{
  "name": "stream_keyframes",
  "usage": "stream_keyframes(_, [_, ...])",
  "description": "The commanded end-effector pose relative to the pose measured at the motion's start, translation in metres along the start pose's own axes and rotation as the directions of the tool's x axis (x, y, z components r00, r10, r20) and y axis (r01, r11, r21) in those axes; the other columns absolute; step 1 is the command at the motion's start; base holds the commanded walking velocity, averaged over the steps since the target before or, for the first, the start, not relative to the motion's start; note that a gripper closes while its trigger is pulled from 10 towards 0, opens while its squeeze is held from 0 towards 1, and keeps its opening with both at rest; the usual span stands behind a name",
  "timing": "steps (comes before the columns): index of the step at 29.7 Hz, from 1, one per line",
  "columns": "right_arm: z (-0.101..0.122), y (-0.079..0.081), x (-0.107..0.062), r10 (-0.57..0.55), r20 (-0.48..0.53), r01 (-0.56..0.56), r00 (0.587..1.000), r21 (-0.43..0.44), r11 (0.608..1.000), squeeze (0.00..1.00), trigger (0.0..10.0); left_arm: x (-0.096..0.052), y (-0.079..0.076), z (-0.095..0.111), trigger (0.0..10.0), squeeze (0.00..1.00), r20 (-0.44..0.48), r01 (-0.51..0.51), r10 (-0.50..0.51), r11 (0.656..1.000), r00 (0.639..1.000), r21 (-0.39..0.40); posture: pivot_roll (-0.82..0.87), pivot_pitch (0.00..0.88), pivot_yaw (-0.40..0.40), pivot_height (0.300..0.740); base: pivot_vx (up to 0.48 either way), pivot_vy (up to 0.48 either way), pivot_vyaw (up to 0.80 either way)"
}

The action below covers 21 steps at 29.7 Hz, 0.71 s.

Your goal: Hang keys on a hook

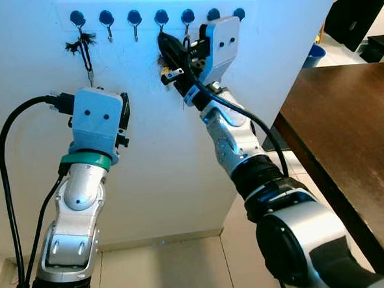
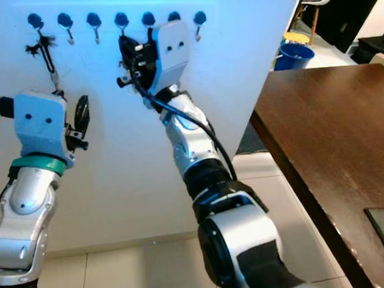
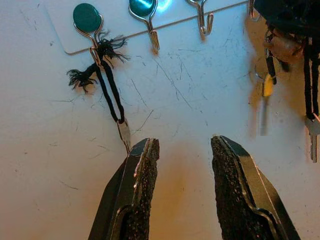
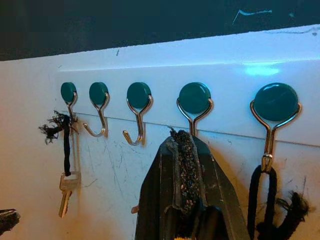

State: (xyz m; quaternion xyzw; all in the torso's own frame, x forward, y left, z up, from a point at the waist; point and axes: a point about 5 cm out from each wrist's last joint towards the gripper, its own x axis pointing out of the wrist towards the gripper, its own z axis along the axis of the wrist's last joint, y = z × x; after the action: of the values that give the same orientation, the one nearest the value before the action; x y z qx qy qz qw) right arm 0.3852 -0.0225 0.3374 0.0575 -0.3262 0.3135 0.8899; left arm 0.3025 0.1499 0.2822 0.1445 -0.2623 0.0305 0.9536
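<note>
Upper centre of the head view, the right gripper [image 1: 171, 54] is clamped on the keys [image 3: 266, 102], its black loop directly below the fourth hook [image 4: 194, 107]. Left gripper [image 3: 184, 187], fingers apart, hovers lower left, farther away.

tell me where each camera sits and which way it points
Left eye, right eye: on the head, facing the white wall's hook rail; both silver arms show.
Left wrist: along the open left gripper toward a hung key.
Right wrist: along the shut right gripper up at the hooks.
Shared: all show that leftmost black-cord key.
</note>
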Motion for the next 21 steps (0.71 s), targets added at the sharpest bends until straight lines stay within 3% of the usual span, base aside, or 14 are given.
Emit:
stream_keyframes(1, [-0.003, -0.001, -0.004, -0.01, 0.002, 0.01, 1.0, 0.003, 1.0, 0.0, 10.0, -0.002, 0.0, -0.007, 10.0, 0.0, -0.022, 0.006, -0.006, 1.0, 1.0, 0.009, 0.15, 0.148, 0.032, 0.74, 0.0, 0.0, 0.0])
stream_keyframes(5, [0.006, 0.008, -0.005, 0.079, 0.086, -0.071, 0.993, -0.09, 0.993, 0.0, 10.0, -0.003, 0.0, -0.006, 10.0, 0.0, -0.022, 0.006, -0.006, 1.0, 1.0, 0.009, 0.15, 0.15, 0.033, 0.74, 0.0, 0.0, 0.0])
stream_keyframes(11, [0.018, 0.015, -0.007, 0.159, 0.162, -0.134, 0.974, -0.155, 0.979, 0.0, 10.0, -0.003, 0.0, -0.006, 10.0, 0.0, -0.022, 0.006, -0.006, 1.0, 1.0, 0.009, 0.15, 0.156, 0.035, 0.74, 0.0, 0.0, 0.0])
stream_keyframes(21, [0.013, 0.012, -0.012, 0.154, 0.143, -0.129, 0.978, -0.172, 0.977, 0.0, 10.0, -0.002, 0.0, -0.006, 10.0, 0.0, -0.023, 0.009, -0.008, 1.0, 1.0, 0.009, 0.15, 0.159, 0.038, 0.74, 0.0, 0.0, 0.0])
